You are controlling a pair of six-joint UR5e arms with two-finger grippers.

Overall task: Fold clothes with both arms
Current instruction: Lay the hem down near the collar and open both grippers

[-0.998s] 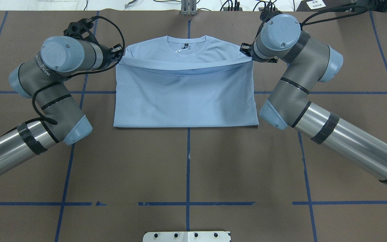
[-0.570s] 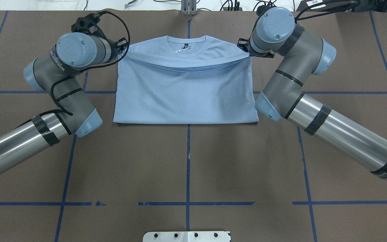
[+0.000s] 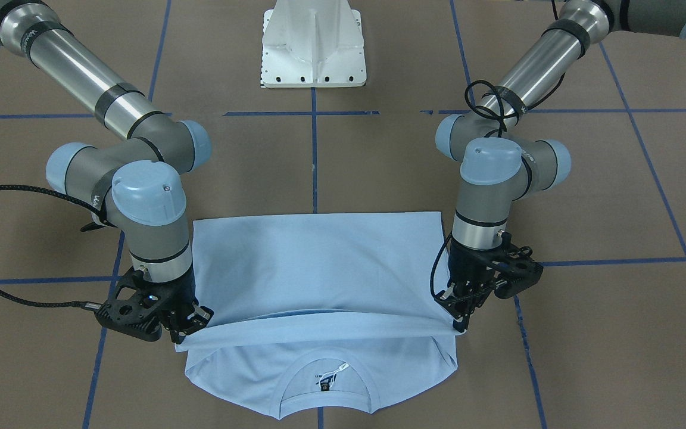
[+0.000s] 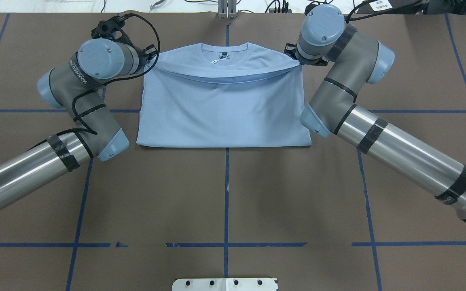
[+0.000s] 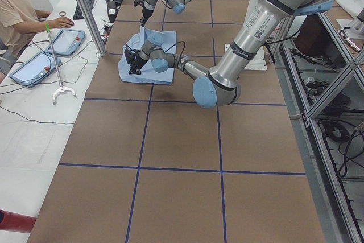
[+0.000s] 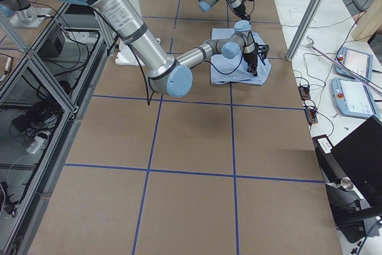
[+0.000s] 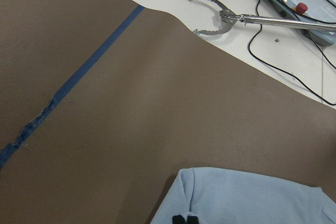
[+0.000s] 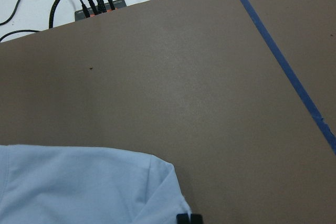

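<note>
The light blue T-shirt (image 4: 225,117) lies flat at the far middle of the table, its lower half doubled over toward the collar (image 4: 225,54). The dark neck label (image 3: 325,381) shows; the chest print is hidden. My left gripper (image 4: 151,60) is shut on the left corner of the raised hem, and it also shows in the front view (image 3: 459,325). My right gripper (image 4: 295,60) is shut on the right corner, and it also shows in the front view (image 3: 183,336). The hem sags between them, just below the collar. In each wrist view the fingertips (image 7: 184,219) (image 8: 189,217) pinch blue fabric.
The brown table cover carries blue tape lines (image 4: 226,194). The white pedestal base (image 3: 313,44) stands at the robot's side. Beyond the far edge lie a metal grabber tool (image 7: 220,17), tablets (image 5: 62,41) and cables (image 8: 94,1). An operator (image 5: 17,9) sits there.
Both grippers have carried the hem farther toward the collar. The fold at the near edge has slid slightly away from the robot. Both arms have stretched forward.
</note>
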